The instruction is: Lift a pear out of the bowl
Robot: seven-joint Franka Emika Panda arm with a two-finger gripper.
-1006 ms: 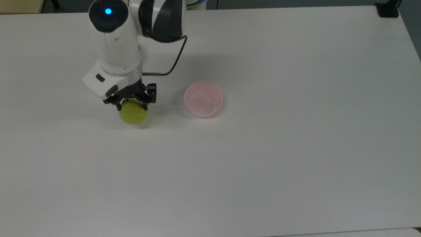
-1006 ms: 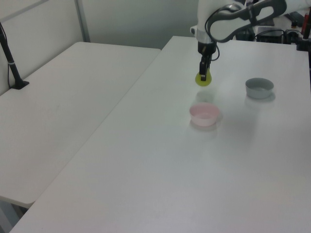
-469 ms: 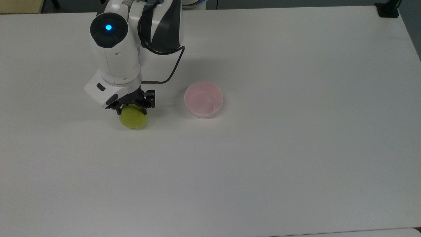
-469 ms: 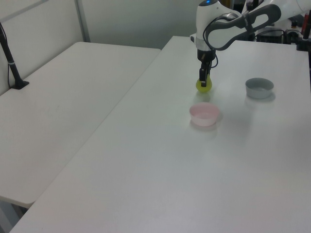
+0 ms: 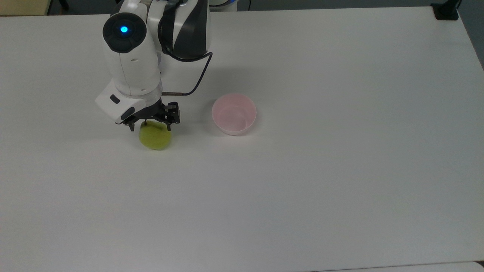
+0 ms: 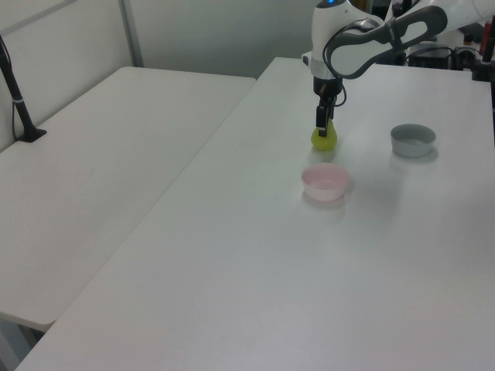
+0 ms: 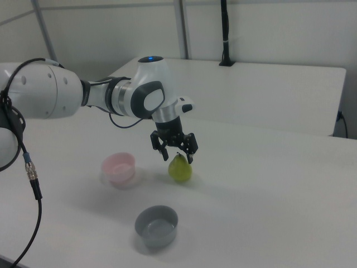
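Claw (image 7: 177, 156) spread above upright pear (image 7: 180, 168), stem up, on table (image 7: 268, 201).

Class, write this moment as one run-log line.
gripper: open, just above pear | pear: upright on table | pink bowl: empty | grey bowl: untouched

Even, soft overhead light; faint shadows on white table (image 5: 340, 170) (slight corner dimming); mild softness throughout.
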